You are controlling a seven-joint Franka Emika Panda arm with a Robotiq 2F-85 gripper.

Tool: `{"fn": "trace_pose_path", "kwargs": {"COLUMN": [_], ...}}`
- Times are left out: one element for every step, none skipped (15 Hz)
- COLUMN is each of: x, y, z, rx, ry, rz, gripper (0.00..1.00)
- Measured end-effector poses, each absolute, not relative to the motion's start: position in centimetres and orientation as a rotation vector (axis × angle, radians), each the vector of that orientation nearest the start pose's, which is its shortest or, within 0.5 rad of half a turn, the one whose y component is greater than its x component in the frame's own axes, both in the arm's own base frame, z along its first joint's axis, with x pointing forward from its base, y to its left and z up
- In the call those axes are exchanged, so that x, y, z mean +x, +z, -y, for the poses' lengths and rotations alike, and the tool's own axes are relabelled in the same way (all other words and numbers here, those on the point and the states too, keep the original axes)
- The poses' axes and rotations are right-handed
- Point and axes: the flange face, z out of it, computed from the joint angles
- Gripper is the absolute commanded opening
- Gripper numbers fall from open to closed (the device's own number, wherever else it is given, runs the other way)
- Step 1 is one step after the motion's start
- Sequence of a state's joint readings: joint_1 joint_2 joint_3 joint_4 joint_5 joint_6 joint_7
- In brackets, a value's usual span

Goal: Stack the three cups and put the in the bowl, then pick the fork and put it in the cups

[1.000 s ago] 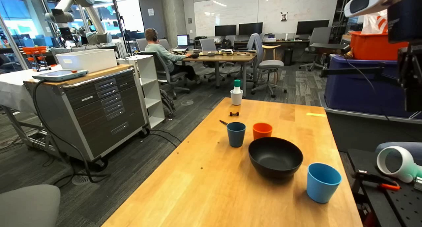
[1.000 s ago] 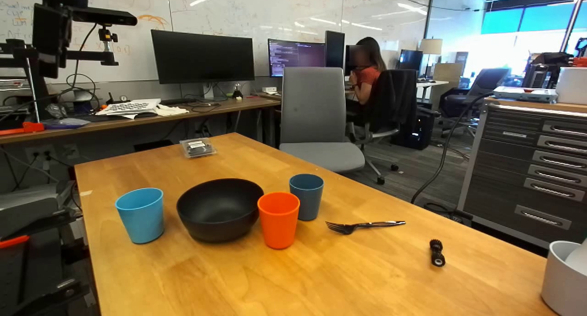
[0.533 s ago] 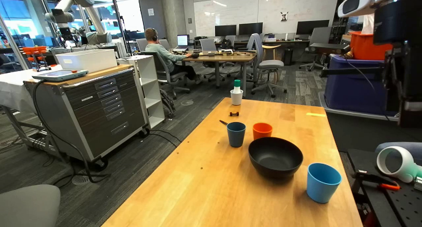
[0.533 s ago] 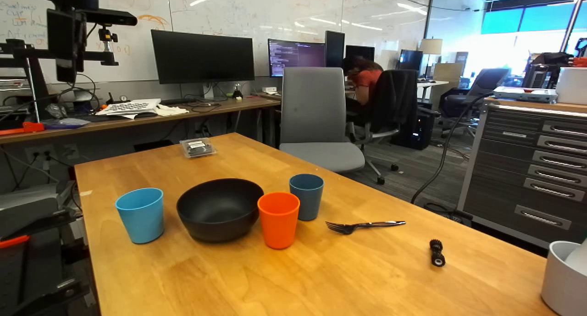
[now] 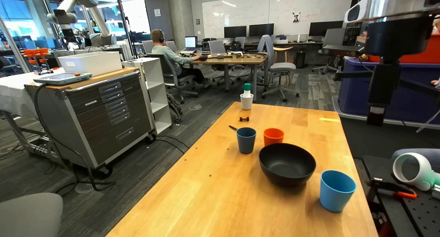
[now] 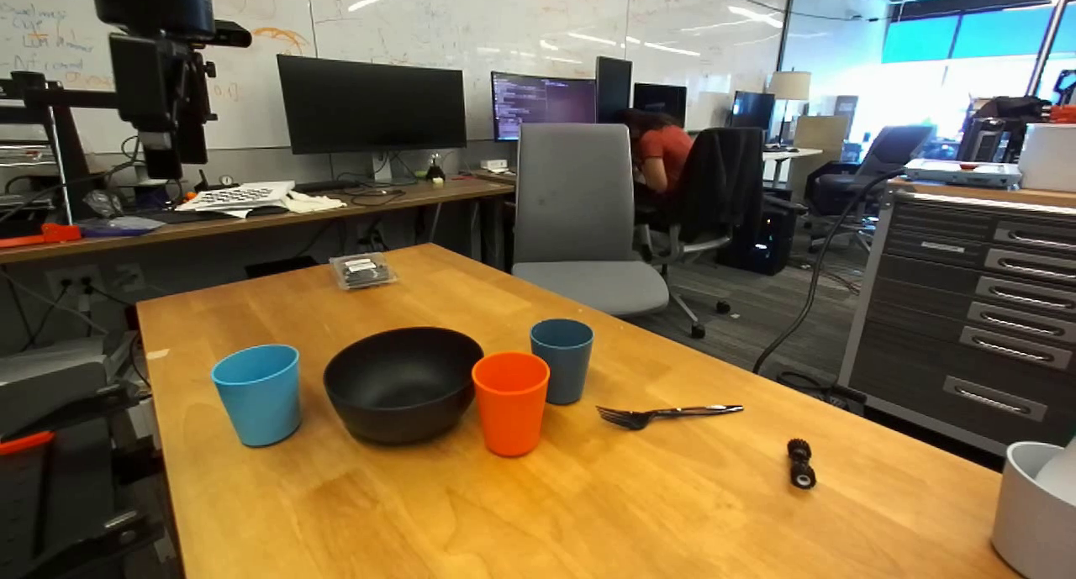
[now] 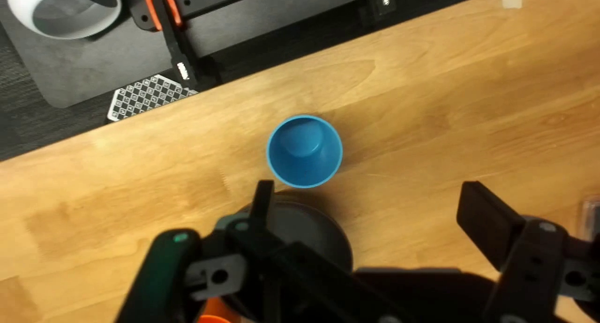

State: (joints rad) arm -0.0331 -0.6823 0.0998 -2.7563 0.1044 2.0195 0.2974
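Wrist view: the gripper [image 7: 368, 196] is spread wide with nothing pinched, and the light blue cup [image 7: 304, 152] hasn't been lined up between the jaws yet; it's seen upright, a bit ahead of them. The black bowl [image 7: 318, 234] is partly covered by the gripper here, so if a straight drop got made without shifting over, the bowl could easily be clipped.

In an exterior view, the orange-red cup [image 6: 511, 407] is parked right beside the bowl (whether they're touching can't be told), with the dark teal-blue cup [image 6: 561, 373] close behind. Kinda cramped: while one gets grabbed, its neighbour could be shoved or tipped. The fork [image 6: 643, 418] is laid flat, tines towards the cups. Being that thin, it'd probably be missed if the jaws weren't brought right down.

In an exterior view, the table [image 5: 220, 195] is shown with the light blue cup close to its edge, nothing stacked, bowl empty. The gripper is hung up high, clear of it all. If that cup were nudged outward by a sloppy descent, it could be lost over the side. The fork's mostly hidden behind the dark teal-blue cup there, so its approach could be misjudged.
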Motion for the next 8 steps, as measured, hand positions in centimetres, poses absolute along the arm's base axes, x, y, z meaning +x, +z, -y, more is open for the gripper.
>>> {"fn": "trace_pose_path", "kwargs": {"x": [32.4,32.6,32.8,33.0,33.2,33.5,33.8,34.0], "y": [40.3,40.1,39.8,39.5,39.2,38.8,38.4,38.0], "z": [-1.8,-1.3,-0.8,-0.4,-0.2,-0.1,-0.1,0.0], "rx": [-3.099,-3.109,-3.116,-3.118,-3.117,-3.115,-3.114,-3.113], "ry": [0.088,0.086,0.084,0.082,0.08,0.079,0.077,0.078], "rz": [-0.497,-0.525,-0.55,-0.567,-0.577,-0.581,-0.58,-0.579], "gripper": [1.0,1.0,1.0,1.0,1.0,1.0,1.0,1.0]}}
